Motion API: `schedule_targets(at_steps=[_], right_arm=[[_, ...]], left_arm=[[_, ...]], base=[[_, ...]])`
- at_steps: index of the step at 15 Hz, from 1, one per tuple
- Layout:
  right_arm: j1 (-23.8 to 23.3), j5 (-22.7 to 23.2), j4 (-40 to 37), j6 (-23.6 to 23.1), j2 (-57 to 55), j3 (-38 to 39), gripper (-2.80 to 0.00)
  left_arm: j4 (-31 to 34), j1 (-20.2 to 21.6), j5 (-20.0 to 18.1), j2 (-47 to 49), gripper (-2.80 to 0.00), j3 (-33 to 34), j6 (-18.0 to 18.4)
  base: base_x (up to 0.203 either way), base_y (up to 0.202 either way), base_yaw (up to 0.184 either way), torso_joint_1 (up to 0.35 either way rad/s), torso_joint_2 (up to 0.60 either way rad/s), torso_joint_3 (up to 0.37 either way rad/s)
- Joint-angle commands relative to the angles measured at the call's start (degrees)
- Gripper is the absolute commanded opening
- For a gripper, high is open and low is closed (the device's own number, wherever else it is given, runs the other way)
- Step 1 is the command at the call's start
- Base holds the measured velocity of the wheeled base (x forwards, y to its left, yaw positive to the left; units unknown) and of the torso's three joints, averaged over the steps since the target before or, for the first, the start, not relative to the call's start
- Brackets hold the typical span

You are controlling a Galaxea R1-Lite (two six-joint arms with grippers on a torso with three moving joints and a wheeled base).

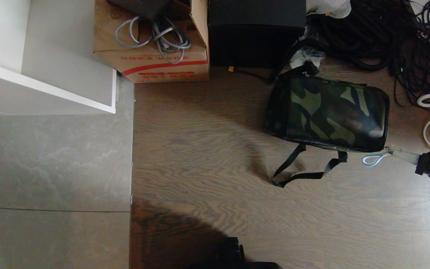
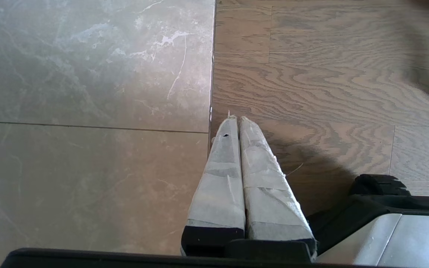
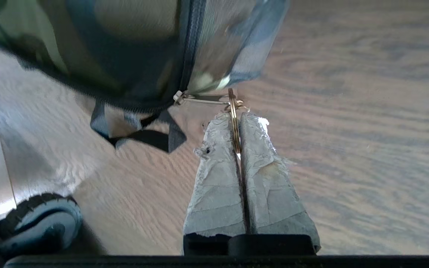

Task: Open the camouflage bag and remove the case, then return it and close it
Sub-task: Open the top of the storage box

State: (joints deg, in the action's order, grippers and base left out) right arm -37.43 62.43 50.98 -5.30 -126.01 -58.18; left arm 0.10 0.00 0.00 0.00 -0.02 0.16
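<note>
The camouflage bag [image 1: 330, 112] lies flat on the wood floor, right of centre, with its black zipper edge [image 3: 188, 44] looking zipped. My right gripper [image 1: 389, 151] sits at the bag's near right corner. In the right wrist view this gripper [image 3: 235, 118] is shut on a metal ring [image 3: 234, 111] that a thin pull links to the zipper slider [image 3: 177, 96]. The ring [image 1: 372, 159] also shows in the head view. The case is in view. My left gripper [image 2: 237, 119] hangs shut and empty over the seam between tile and wood.
A cardboard box [image 1: 151, 56] with grey cables and a tall black box [image 1: 256, 33] stand behind the bag. Tangled black cables [image 1: 386, 33] lie at the far right. The bag's black strap [image 1: 304, 168] trails toward me. A white shelf [image 1: 50, 74] stands at left.
</note>
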Motion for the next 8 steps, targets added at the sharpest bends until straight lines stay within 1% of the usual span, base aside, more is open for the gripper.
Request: schedule_targets(at_steps=[1, 3, 8], right_arm=[[0.0, 0.4, 0.4, 0.7, 0.2, -0.7, -2.80], [0.0, 0.4, 0.5, 2.9, 0.2, -1.8, -2.80], [0.1, 0.4, 0.7, 3.4, -1.7, -5.7, -2.80]], left_arm=[[0.0, 0.0, 0.0, 0.0, -2.80, 0.0, 0.0], [0.0, 0.0, 0.0, 0.0, -2.80, -0.1, 0.0], [0.0, 0.0, 0.0, 0.0, -2.80, -0.1, 0.0]], base=[[0.000, 0.000, 0.000, 0.000, 0.00, 0.000], [0.000, 0.000, 0.000, 0.000, 0.00, 0.000], [0.000, 0.000, 0.000, 0.000, 0.00, 0.000]])
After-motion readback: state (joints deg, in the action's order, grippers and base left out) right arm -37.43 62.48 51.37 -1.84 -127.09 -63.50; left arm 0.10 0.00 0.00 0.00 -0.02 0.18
